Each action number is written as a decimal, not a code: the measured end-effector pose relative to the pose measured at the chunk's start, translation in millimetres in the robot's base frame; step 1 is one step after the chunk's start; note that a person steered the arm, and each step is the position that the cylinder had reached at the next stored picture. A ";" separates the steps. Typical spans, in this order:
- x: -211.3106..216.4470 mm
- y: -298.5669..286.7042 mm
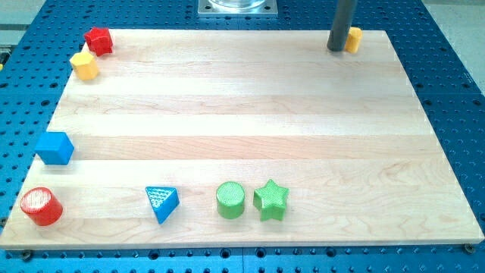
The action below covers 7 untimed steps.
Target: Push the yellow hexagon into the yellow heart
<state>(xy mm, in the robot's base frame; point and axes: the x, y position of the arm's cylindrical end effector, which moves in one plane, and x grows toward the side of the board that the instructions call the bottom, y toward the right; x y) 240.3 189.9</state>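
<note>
One upright rod, my tip (336,49) seemingly touching yellow block (354,39).

There is only one camera view, so no part of the scene is shared with another view. It looks down at a slant from above the near edge of the wooden board (250,114), facing toward the far edge at the top of the frame, where the board looks narrower. The camera is far enough that almost the whole board fits in the frame, with the blue perforated table (455,91) showing around it.
</note>
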 end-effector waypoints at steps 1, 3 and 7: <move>-1.9 8.6; 22.8 -64.9; 81.9 -491.5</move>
<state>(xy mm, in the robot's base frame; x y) 322.2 -301.6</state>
